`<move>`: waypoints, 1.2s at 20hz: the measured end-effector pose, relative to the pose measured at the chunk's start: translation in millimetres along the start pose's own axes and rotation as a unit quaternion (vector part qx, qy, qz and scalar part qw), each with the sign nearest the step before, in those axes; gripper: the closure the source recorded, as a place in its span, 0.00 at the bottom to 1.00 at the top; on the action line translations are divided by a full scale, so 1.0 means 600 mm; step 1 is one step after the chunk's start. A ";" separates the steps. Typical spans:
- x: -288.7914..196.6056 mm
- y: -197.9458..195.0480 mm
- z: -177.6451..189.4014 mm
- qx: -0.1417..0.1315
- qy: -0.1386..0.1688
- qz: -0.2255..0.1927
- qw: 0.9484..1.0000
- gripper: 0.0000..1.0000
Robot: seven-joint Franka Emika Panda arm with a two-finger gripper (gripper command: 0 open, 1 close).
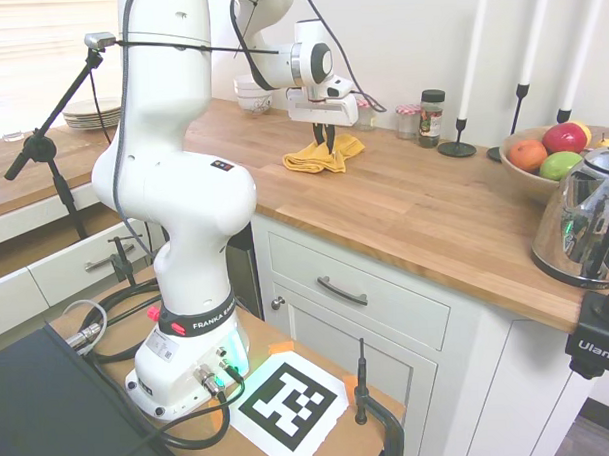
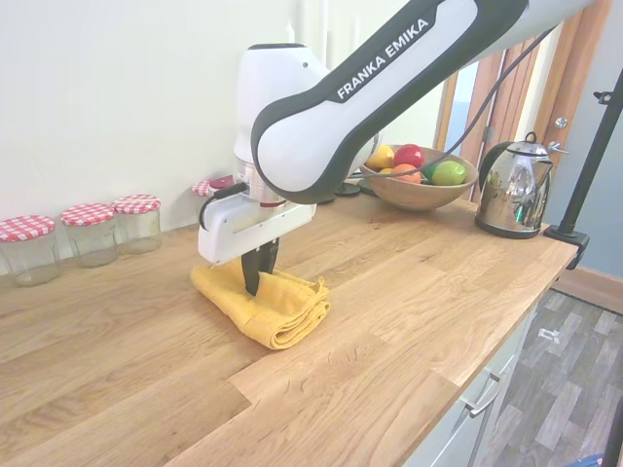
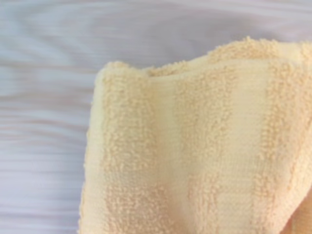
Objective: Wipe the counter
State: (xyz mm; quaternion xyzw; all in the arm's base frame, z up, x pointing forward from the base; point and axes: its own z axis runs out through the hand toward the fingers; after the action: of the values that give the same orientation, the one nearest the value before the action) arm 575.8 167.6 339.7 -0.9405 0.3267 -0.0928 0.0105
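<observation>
The long butcher-block counter [image 1: 424, 209] [image 2: 409, 292] tops white cabinets with bar handles. A bunched yellow towel [image 1: 312, 158] [image 2: 277, 306] [image 3: 195, 146] lies on it. My gripper [image 1: 325, 144] [image 2: 255, 284] points straight down with its dark fingers pressed together into the top of the towel, shut on it. In the wrist view the yellow terry cloth fills most of the picture over blurred wood.
Red-checked lidded jars [image 2: 92, 233] stand along the wall behind the towel. A spice jar [image 1: 432, 117], candlesticks [image 1: 461, 132], a fruit bowl [image 1: 542, 155] [image 2: 419, 185] and a steel kettle [image 1: 585, 223] [image 2: 511, 190] sit further along. White bowls [image 1: 254, 93] and stacked plates [image 1: 92, 115] stand at the far end.
</observation>
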 end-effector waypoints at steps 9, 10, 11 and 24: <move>-0.087 -0.093 -0.006 -0.009 0.007 -0.031 0.999 1.00; -0.097 -0.101 -0.002 -0.010 0.008 -0.034 0.999 1.00; -0.107 -0.108 0.002 -0.012 0.010 -0.037 0.999 1.00; -0.126 -0.132 0.006 -0.017 0.020 -0.029 0.999 1.00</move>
State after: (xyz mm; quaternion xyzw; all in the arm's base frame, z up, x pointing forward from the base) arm 567.1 276.3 329.8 -0.9476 0.3009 -0.1064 -0.0148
